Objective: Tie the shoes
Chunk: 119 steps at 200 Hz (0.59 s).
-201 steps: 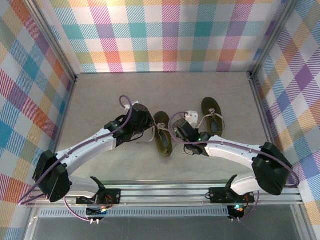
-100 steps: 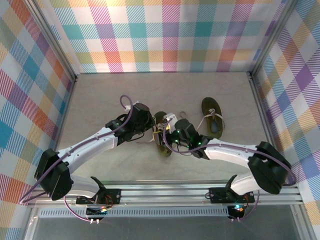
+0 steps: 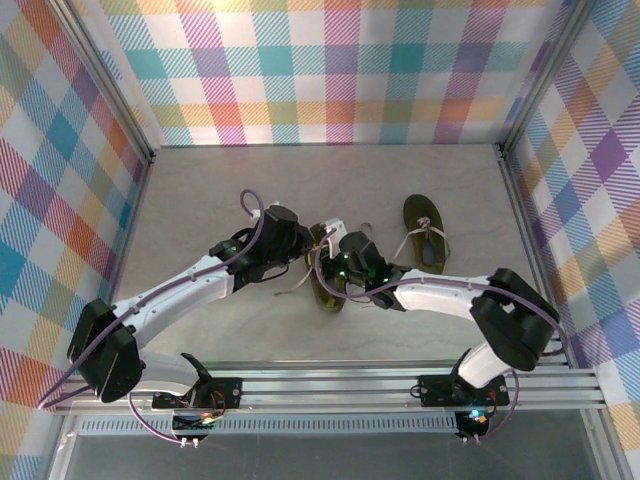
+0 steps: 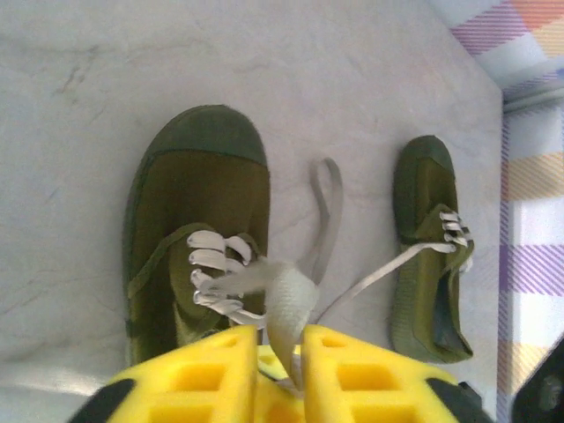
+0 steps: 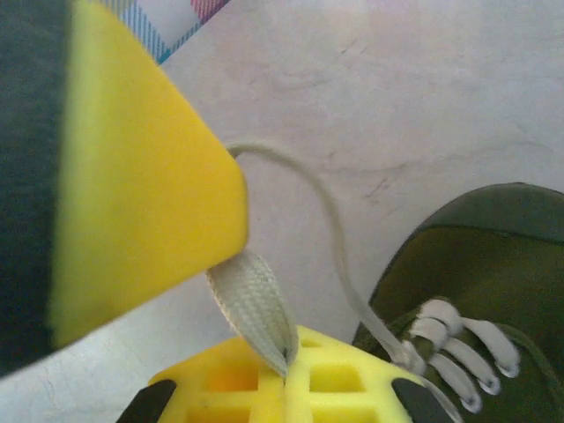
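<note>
Two dark olive shoes lie on the table. My grippers are on the left shoe [image 3: 326,283], which takes up the left part of the left wrist view [image 4: 198,220]. My left gripper [image 4: 280,339] is slightly open around a pale lace [image 4: 289,304] rising from its eyelets. My right gripper [image 5: 284,374] is shut on another strip of lace [image 5: 256,300], whose thin length curves down to the same shoe [image 5: 480,256]. The left gripper's yellow finger [image 5: 132,176] almost touches it. From above, both grippers [image 3: 305,252] [image 3: 328,250] meet over this shoe. The right shoe [image 3: 425,232] [image 4: 432,247] lies apart, its laces loose.
A loose lace loop [image 4: 328,198] lies on the pale tabletop [image 3: 300,180] between the shoes. Plaid walls with metal posts [image 3: 520,130] enclose the table on three sides. The arms' base rail [image 3: 330,385] runs along the near edge.
My right gripper has swung left from between the shoes to the left shoe and now sits against my left gripper. The left arm has barely shifted.
</note>
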### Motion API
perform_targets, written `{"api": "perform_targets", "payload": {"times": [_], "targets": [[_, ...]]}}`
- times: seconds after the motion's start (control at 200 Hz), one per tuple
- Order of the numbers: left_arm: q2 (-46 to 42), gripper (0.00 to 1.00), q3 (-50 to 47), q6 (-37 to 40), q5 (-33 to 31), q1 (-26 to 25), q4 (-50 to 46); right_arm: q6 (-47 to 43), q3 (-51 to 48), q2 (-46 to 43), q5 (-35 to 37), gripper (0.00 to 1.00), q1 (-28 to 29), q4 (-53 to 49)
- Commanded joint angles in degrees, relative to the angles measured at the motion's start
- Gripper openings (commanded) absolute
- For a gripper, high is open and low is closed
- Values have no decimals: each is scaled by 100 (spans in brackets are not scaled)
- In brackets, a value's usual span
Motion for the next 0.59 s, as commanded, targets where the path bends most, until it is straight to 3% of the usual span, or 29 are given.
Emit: {"api": "perform_targets", "payload": {"times": [0.0,0.05,0.165,0.285,0.425,0.59], "targets": [[-505,59,-262,910,-73,137,522,288,-19,-550,-118,0,-277,-656],[-656,69,-405,1328,-174,207,648,276,9,-722,-341,0,-396,-985],[-951,78,-746,2292,-204,335,1008,5,280,-1004,-772,0,-636,-1946],[-1020,76,-1270,3497,-42,374,1902,-310,640,-1078,-1116,0,-942,-2860],[-725,76,-1755,5029,1011,383,2921,-650,912,-970,-1354,0,-1205,-3370],[-62,72,-1619,5624,1740,512,3111,-888,1277,-791,-1670,0,-1357,-3683]]}}
